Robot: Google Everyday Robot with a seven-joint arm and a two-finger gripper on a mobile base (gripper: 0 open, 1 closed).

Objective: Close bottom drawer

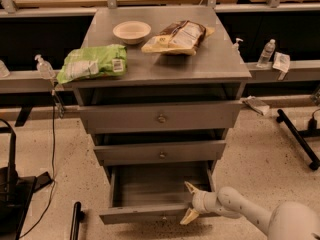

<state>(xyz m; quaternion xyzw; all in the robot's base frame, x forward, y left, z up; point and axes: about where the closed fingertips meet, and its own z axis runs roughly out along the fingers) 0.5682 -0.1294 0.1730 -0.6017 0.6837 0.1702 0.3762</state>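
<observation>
The bottom drawer (150,189) of the grey cabinet is pulled far out. Its shallow grey box looks empty and its narrow front panel (145,215) sits low near the floor. My gripper (190,202) comes in from the lower right on a white arm. It is open, with one fingertip above the drawer's front right corner and the other below the front panel, so the panel's right end lies between them.
The top drawer (161,117) and middle drawer (161,153) stand slightly out. On the cabinet top lie a green bag (92,63), a white bowl (131,31) and a brown snack bag (179,35). A black stand (299,137) is at right, cables and a black pole (75,219) at left.
</observation>
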